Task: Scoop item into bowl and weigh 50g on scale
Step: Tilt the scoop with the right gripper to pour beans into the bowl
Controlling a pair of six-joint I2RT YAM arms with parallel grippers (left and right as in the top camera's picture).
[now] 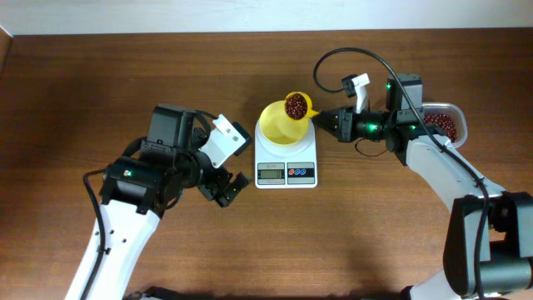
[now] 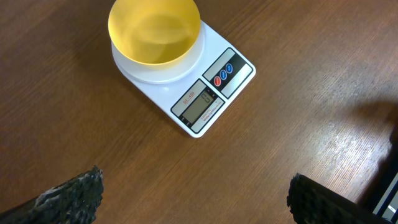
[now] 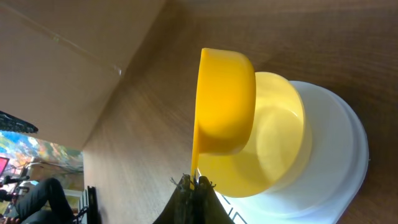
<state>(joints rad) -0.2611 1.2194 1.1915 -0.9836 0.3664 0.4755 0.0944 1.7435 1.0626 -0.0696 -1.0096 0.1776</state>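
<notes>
Overhead, the bowl sits on the scale, the right tool pinches the handle of a scoop loaded with beans above the scale's far right edge, and the left tool gapes wide just left of the scale.

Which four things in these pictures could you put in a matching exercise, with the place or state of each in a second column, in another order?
Things:
1. bowl
2. scoop
3. clear tub
4. left fingers

Places or states:
A. gripped by the right fingers, loaded with beans, above the bowl
B. spread open, holding nothing, left of the scale
C. empty, standing on the scale
D. at the far right of the table, with beans inside

Pairs: 1-C, 2-A, 3-D, 4-B.
</notes>
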